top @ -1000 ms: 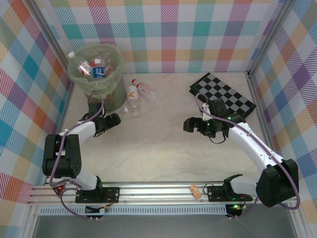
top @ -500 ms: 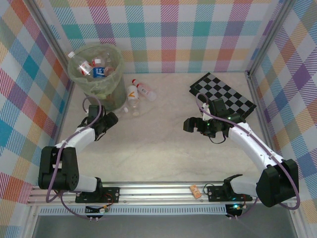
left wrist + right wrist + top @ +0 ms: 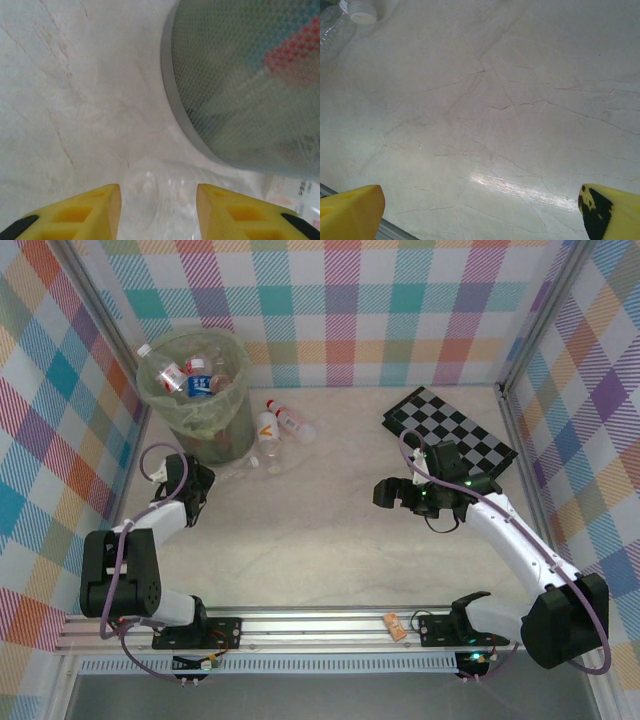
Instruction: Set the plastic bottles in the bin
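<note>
1. Your left pincer is part closed above a clear bottle that lies on the tabletop, with its yellow fingers clear of the bottle's sides
2. Just beyond that bottle stands the bin, with a heap of bottles at its top
3. Your right pincer is spread wide and holds nothing, low over bare tabletop, with a white-capped bottle well ahead of it
4. Two loose bottles lie on the tabletop just right of the bin, between it and the checkerboard
</note>
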`<action>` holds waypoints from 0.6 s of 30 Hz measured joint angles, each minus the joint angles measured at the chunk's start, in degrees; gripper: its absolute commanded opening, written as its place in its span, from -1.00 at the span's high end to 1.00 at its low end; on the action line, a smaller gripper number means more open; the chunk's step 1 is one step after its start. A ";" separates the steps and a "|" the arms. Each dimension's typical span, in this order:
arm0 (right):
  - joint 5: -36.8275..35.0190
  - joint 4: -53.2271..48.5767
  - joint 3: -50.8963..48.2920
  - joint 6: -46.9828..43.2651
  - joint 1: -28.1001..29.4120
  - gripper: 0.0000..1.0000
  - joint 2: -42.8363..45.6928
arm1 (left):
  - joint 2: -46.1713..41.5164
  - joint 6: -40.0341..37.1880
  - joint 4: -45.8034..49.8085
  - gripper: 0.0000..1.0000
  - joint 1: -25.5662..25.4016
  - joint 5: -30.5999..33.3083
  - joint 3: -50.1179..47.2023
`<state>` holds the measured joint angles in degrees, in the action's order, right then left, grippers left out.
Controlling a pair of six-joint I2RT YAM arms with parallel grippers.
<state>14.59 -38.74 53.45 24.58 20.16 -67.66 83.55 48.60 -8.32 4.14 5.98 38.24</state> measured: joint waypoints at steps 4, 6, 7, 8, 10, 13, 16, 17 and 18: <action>-0.02 -0.13 -0.13 0.02 0.00 -0.98 0.00 | 6.23 -0.17 -0.90 0.27 1.70 -0.15 3.82; -0.04 -0.15 -0.15 0.02 0.00 -0.98 0.00 | 7.78 -0.17 -1.31 0.28 1.97 -0.52 4.00; -0.04 -0.15 -0.15 0.02 0.00 -0.98 0.00 | 8.09 -0.13 -1.55 0.29 1.99 -0.87 3.65; -0.07 -0.15 -0.15 0.02 0.00 -0.98 0.00 | 8.13 -0.13 -2.12 0.31 1.99 -1.20 3.08; -0.07 -0.15 -0.15 0.02 0.00 -0.98 0.00 | 8.11 0.02 -3.17 0.33 1.99 -2.05 1.92; -0.02 -0.11 -0.13 0.02 0.00 -0.98 -0.24 | 7.50 0.04 -4.57 0.35 1.11 -3.39 -0.66; 0.04 -0.04 -0.13 0.02 0.00 -0.98 -1.18 | 4.50 -0.02 -4.48 0.34 -1.49 -3.50 -4.13; 0.09 0.02 -0.13 0.04 0.00 -0.98 -1.60 | 2.99 -0.04 -4.31 0.34 -2.80 -3.48 -5.25; 0.22 0.09 -0.13 0.02 0.00 -0.98 -1.95 | 1.18 -0.13 -3.93 0.33 -4.13 -3.48 -6.32</action>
<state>14.81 -38.65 53.32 24.60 20.16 -69.60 84.73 48.47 -12.25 0.01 2.50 31.92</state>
